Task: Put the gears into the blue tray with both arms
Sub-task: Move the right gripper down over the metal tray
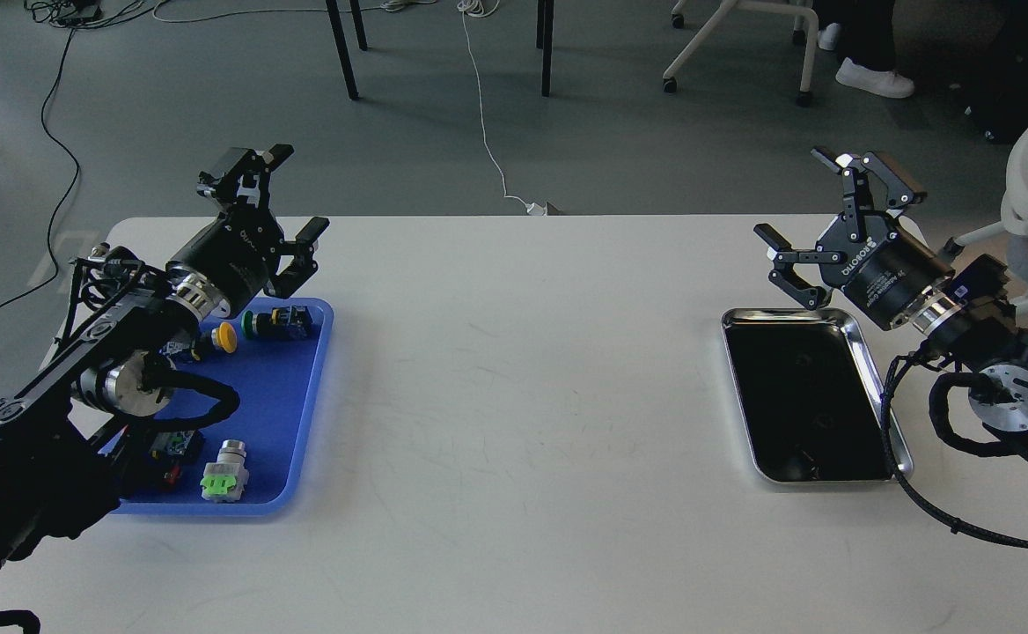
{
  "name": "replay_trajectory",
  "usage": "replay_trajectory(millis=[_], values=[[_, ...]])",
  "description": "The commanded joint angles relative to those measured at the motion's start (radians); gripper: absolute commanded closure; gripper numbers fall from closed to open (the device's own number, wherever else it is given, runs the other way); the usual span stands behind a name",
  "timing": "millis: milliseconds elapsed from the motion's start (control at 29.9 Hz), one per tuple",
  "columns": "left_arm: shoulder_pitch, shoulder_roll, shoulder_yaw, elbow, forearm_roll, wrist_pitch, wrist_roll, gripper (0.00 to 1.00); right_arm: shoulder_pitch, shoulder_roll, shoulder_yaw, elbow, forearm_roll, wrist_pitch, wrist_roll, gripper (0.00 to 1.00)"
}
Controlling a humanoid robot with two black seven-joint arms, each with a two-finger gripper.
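Note:
The blue tray lies at the table's left, partly covered by my left arm. My left gripper hangs over the tray's far edge, open and empty. On the right, my right gripper hovers just beyond the far end of a shiny silver tray, also open with nothing between its fingers. The silver tray's floor reflects dark. A few faint small dark round shapes there, such as one near its front end, look like the gears, though they are too dim to make out clearly.
Coloured push-button switches sit in the blue tray: a yellow one, a green one and a silver-and-green one. A white plug and its cable lie at the table's far edge. Chair and table legs stand beyond.

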Motion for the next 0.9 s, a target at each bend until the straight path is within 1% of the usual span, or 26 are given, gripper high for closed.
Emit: replay_trajectory(millis=[0,33,100,167,267,334,434,501,601,702,802,869], values=[[0.020,-0.001,-0.011,-0.034,0.011,-0.006,-0.006,0.02,-0.012,-0.013,0.005,0.002,0.001,0.000,0.002,0.00],[0.023,-0.003,-0.013,-0.034,0.016,-0.007,-0.010,0.02,-0.015,-0.016,0.007,0.004,0.001,0.000,0.002,0.00],[0.023,0.000,-0.005,-0.034,0.027,-0.010,-0.043,0.02,-0.017,-0.018,0.007,0.005,0.001,0.000,0.003,0.00],[0.012,0.009,0.004,-0.028,0.034,-0.036,-0.069,0.02,-0.017,-0.021,0.004,0.007,-0.001,0.000,0.003,0.00],[-0.001,0.038,0.004,-0.019,0.034,-0.096,-0.070,0.02,0.006,-0.056,-0.001,0.007,-0.044,0.000,0.005,0.00],[-0.011,0.054,0.004,-0.019,0.033,-0.099,-0.072,0.02,0.037,-0.078,-0.002,0.005,-0.117,0.000,0.005,0.00],[-0.023,0.055,0.004,-0.019,0.033,-0.101,-0.070,0.02,0.095,-0.102,-0.010,0.007,-0.331,0.000,0.015,0.00],[-0.021,0.051,0.006,-0.021,0.034,-0.096,-0.073,0.02,0.115,-0.118,-0.010,0.010,-0.497,0.000,0.050,0.00],[-0.015,0.048,0.006,-0.027,0.033,-0.098,-0.075,0.02,0.160,-0.139,-0.016,0.022,-0.773,0.000,0.050,0.00],[-0.012,0.043,0.004,-0.033,0.033,-0.099,-0.076,0.02,0.225,-0.167,-0.060,0.034,-1.071,0.000,0.050,0.00],[-0.012,0.031,0.004,-0.034,0.033,-0.098,-0.075,0.02,0.325,-0.168,-0.164,0.033,-1.309,0.000,0.050,0.00],[-0.012,0.023,0.004,-0.034,0.033,-0.098,-0.077,0.01,0.402,-0.164,-0.262,0.027,-1.410,0.000,0.050,0.00]])
